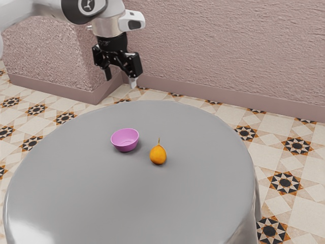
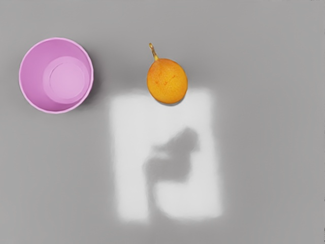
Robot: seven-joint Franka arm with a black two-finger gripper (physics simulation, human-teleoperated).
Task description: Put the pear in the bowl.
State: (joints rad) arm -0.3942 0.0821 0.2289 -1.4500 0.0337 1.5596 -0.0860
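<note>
While the gripper (image 1: 120, 78) is hanging open above the far edge of the table, its two fingers standing apart with nothing between them, the pear (image 1: 158, 154) is sitting on the tabletop, just beside the bowl (image 1: 125, 145) and outside it. So nothing of the job is showing as done: no grasp, no lift, no drop-off. Whole sequence is pending. Next move is probably calling for centering over the pear, coming down with fingers either side, closing, lifting past the bowl's rim, then releasing inside. Carry is looking short. Pear's stem (image 2: 153, 52) is sticking out from its narrow end; can't tell if the fruit is leaning or lying, so a roll during closing is worth watching.

Surface: round table (image 1: 101, 193), grey covering, smooth and slightly glossy, draping over the edge at the exterior view's right. Glare (image 1: 30, 233) is showing near its lower left. Wrist view is picking up a bright patch (image 2: 198, 201) next to the pear, with a dark shape (image 2: 175, 165) inside, likely a reflection or shadow.

Room: rough pinkish plaster wall (image 1: 213, 51) is running behind, baseboard (image 1: 203, 95) below, cream floor tiles (image 1: 297, 195) carrying dark star motifs.
</note>
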